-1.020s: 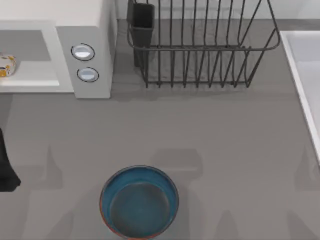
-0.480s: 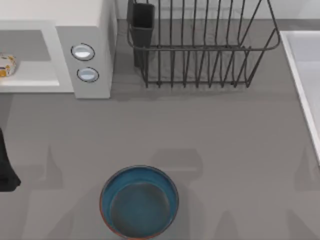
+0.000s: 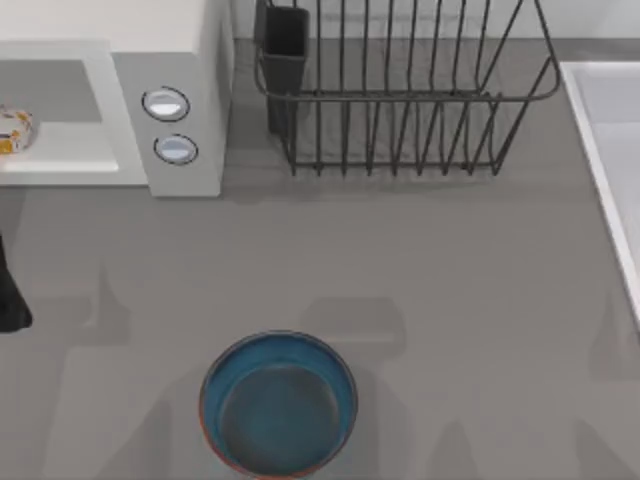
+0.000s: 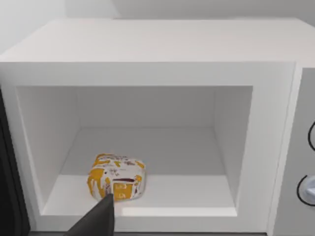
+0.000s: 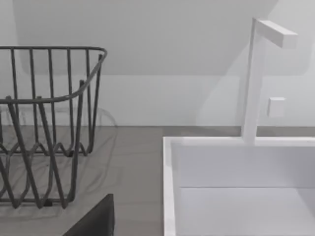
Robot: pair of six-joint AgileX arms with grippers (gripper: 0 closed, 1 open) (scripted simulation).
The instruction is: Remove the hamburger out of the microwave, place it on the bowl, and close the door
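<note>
Microwave [image 3: 170, 120] at the worktop's far left corner, cavity open to the front. Hamburger [image 4: 116, 177] on the cavity floor, near the front lip, toward its left side; also seen from above [image 3: 13, 130]. Bowl [image 3: 278, 403] on the near edge, left of centre, empty. Left gripper [image 4: 96, 221] facing the cavity just short of the hamburger; finger spread: cannot tell. Dish rack [image 3: 400, 90] along the far edge. Sink [image 5: 236, 187] at the right edge.
</note>
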